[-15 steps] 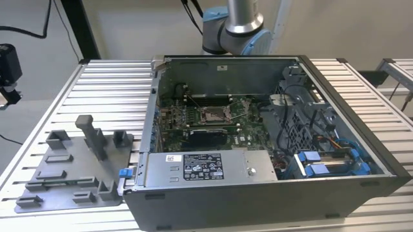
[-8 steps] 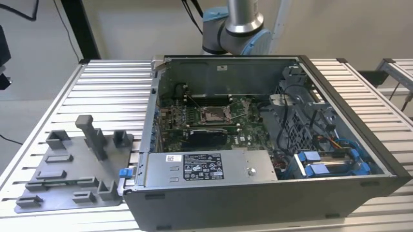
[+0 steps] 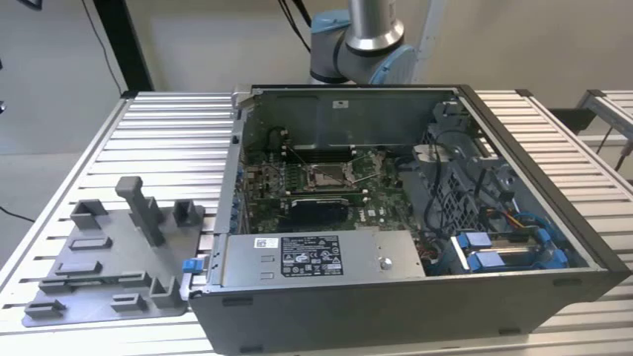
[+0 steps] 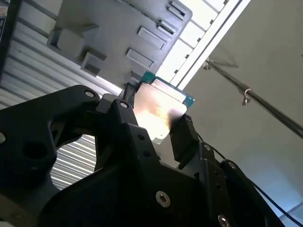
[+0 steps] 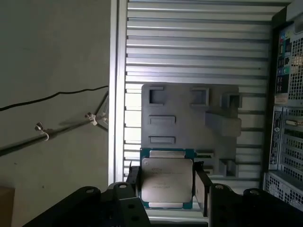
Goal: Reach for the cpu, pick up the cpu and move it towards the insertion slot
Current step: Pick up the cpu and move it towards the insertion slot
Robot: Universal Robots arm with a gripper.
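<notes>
While jaws pinched cpu (image 5: 166, 182) by two opposite edges, its silvery top faced first wrist camera. Held cpu hung clear of grey tray (image 5: 189, 123), overlapping tray's edge in first wrist view, tray farther behind it in both wrist views. Tray rested on ribbed table (image 3: 158, 126). Open computer case (image 3: 396, 311) stood just beside tray toward exterior view's right; insertion slot (image 3: 327, 176) lay inside it, well apart from tray.

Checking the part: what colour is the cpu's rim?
Green; the cpu shows best in the first wrist view.
</notes>
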